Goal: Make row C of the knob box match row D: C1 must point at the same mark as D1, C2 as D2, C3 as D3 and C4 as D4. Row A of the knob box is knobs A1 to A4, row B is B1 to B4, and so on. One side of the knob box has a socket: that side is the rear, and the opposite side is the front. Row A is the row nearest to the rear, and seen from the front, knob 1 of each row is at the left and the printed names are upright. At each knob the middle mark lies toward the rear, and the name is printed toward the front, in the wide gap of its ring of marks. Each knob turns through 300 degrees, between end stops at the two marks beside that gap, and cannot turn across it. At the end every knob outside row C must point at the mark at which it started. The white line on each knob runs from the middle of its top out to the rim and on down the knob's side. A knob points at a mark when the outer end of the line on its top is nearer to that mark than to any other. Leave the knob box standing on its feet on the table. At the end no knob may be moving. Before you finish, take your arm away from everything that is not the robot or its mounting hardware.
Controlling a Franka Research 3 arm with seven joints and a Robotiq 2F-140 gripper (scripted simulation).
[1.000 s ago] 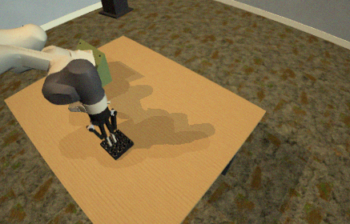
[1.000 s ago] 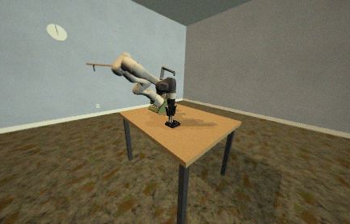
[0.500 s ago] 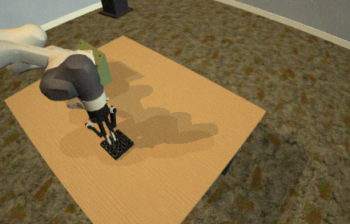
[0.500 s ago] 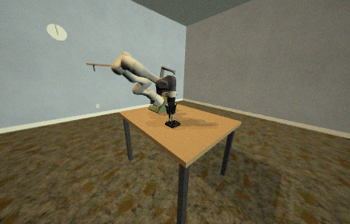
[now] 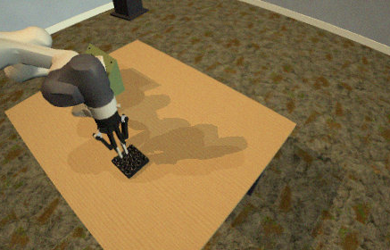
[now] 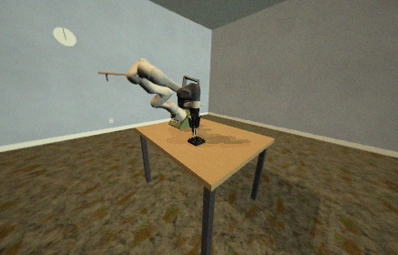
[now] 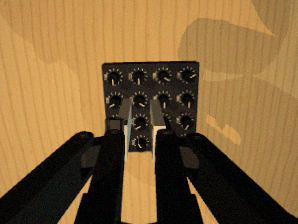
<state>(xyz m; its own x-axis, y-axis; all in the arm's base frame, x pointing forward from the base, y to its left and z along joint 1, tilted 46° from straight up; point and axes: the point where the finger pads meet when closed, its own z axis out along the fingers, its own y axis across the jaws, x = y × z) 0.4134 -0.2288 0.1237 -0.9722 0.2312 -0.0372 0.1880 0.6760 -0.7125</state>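
The black, slim-fingered end effector (image 5: pixel 123 154) (image 6: pixel 195 135) (image 7: pixel 140 112) stands slightly spread, pinching nothing, probably to straddle one knob and spare its neighbours; the square black knob box (image 5: pixel 130 165) (image 6: pixel 196 141) (image 7: pixel 151 89) lies toward seven o'clock on the wooden worktop (image 5: pixel 187 192) (image 6: pixel 219 159) (image 7: pixel 50 115), seen from above.

Black square knob box (image 5: pixel 130 162) (image 6: pixel 196 141) (image 7: pixel 151 90), white-lined knobs on top, flat on the wooden table (image 5: pixel 174 196) (image 6: pixel 209 168) (image 7: pixel 50 110).

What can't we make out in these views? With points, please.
- Lower left and lower right knobs of the knob box (image 5: pixel 130 162) (image 6: pixel 196 141) (image 7: pixel 151 66): wrist, partly or fully behind the gripper (image 5: pixel 124 154) (image 6: pixel 195 134) (image 7: pixel 141 112).
- Printed knob names: wrist, none to be seen.
- Knob lines: top and exterior, too small.
- Arm's upper end: top, cut off by the left edge.
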